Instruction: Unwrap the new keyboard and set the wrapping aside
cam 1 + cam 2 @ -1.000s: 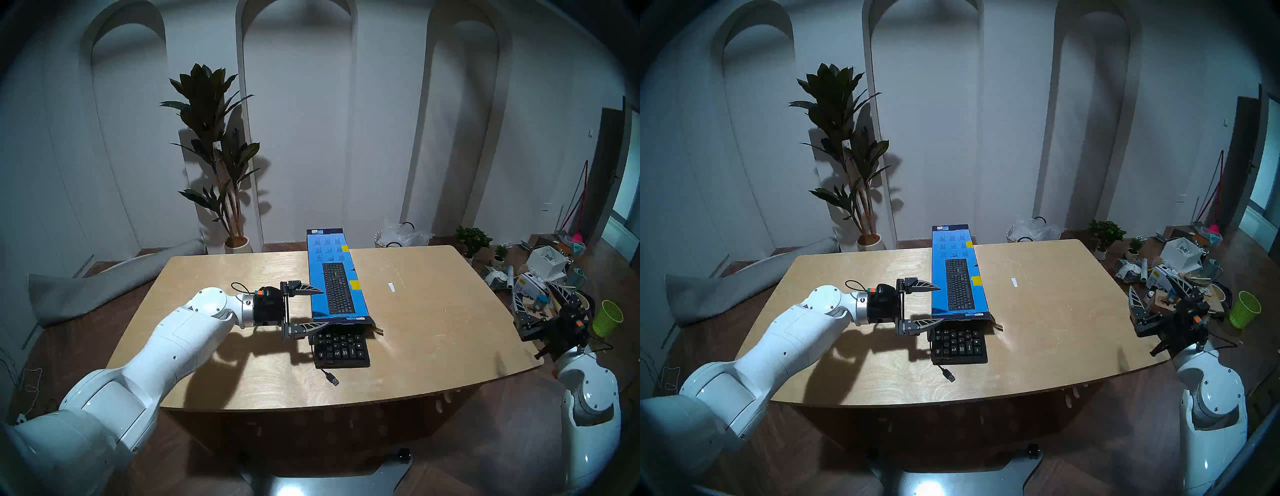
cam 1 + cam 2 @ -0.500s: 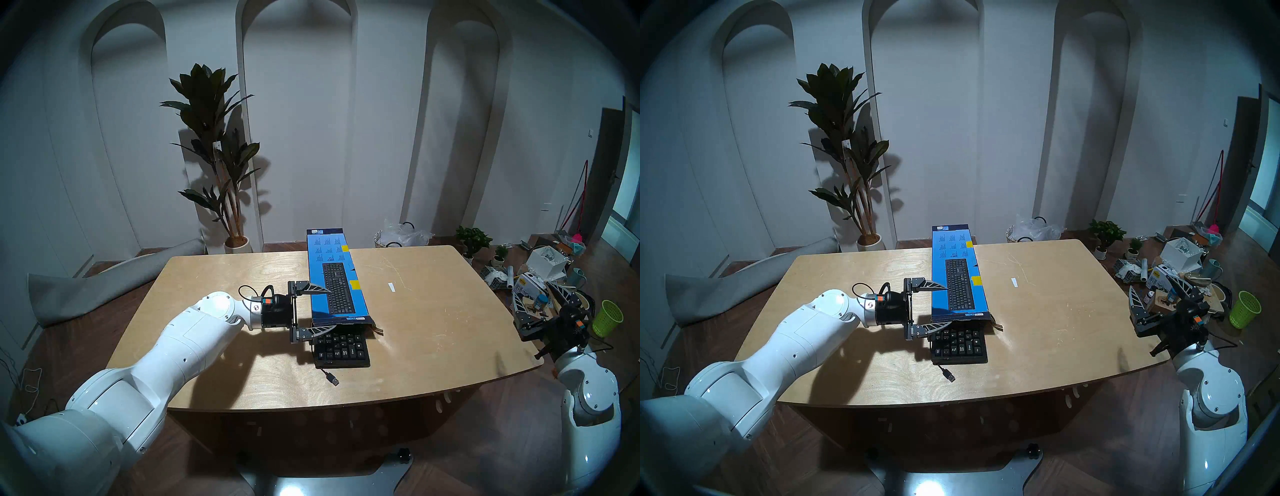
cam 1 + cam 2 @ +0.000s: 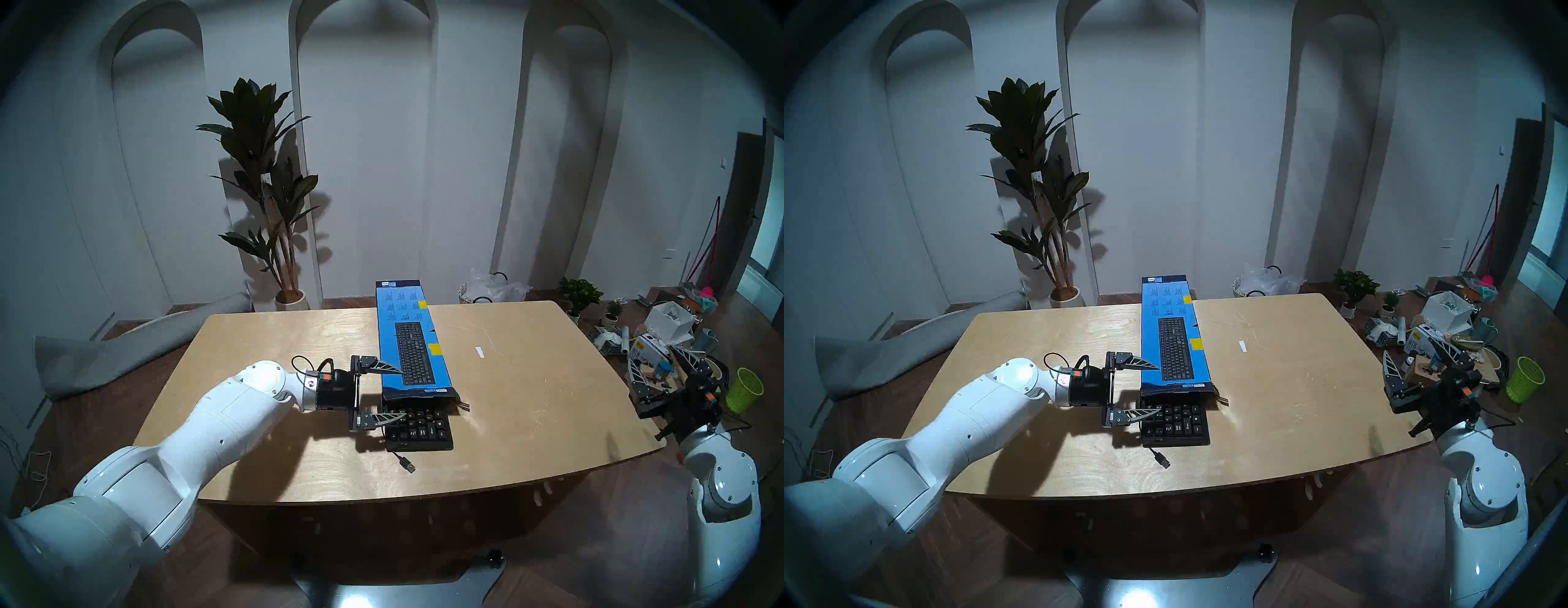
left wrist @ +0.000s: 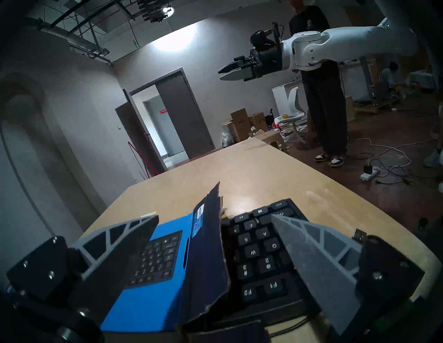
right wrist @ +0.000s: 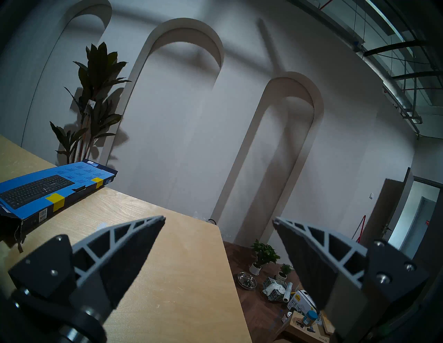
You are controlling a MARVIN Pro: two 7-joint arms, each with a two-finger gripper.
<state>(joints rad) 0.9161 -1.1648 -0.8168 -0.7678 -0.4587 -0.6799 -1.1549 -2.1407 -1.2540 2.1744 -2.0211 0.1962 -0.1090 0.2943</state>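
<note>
Lying lengthwise on the desk point(image 3: 530, 382), the blue box point(image 3: 409, 339) has the black keyboard point(image 3: 420, 426) sticking out of its torn near end. The left end effector point(image 3: 396, 392) stands wide, empty, one finger over the box top, the other over the exposed keys. The right end effector point(image 3: 655, 361) is wide and empty beyond the desk's right edge.

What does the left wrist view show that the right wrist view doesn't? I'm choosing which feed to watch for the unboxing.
Left wrist only: the keyboard poking out of the blue box, the open left gripper straddling the box's open end, and the right gripper raised off beyond the table.
Right wrist only: the box's far end.
Both: box and table.
</note>
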